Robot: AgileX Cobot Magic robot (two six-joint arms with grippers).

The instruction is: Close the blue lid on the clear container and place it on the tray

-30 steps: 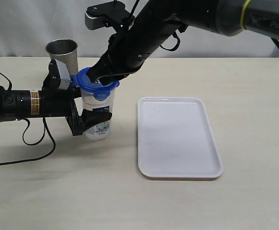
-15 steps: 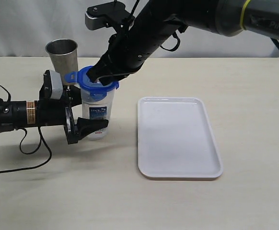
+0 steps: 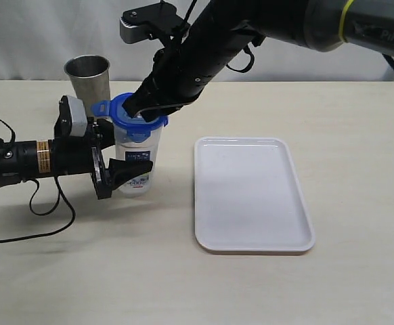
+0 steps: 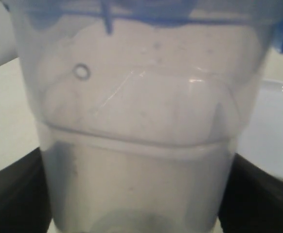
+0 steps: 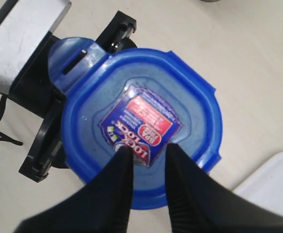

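While the left gripper [image 3: 126,149] clamps the container [image 4: 136,121] by its lower sides on the table [image 3: 183,284], beside the tray [image 3: 251,196] but apart from it, the right gripper [image 5: 149,149] rests two fingers [image 5: 114,194], slightly parted and holding nothing, on the lid [image 5: 141,87] seated on its mouth. I'd push straight down at the centre, then snap each flap [image 5: 78,58] (one juts toward the left arm), base held steady.

left arm [image 3: 21,157] is black with an orange-and-white band [image 3: 42,156], a grey camera block [image 3: 70,116] and a looping black cable [image 3: 51,203]. right arm [image 3: 210,47] is black, then grey with a yellow ring [image 3: 346,19] and white "piper" lettering [image 3: 393,35].
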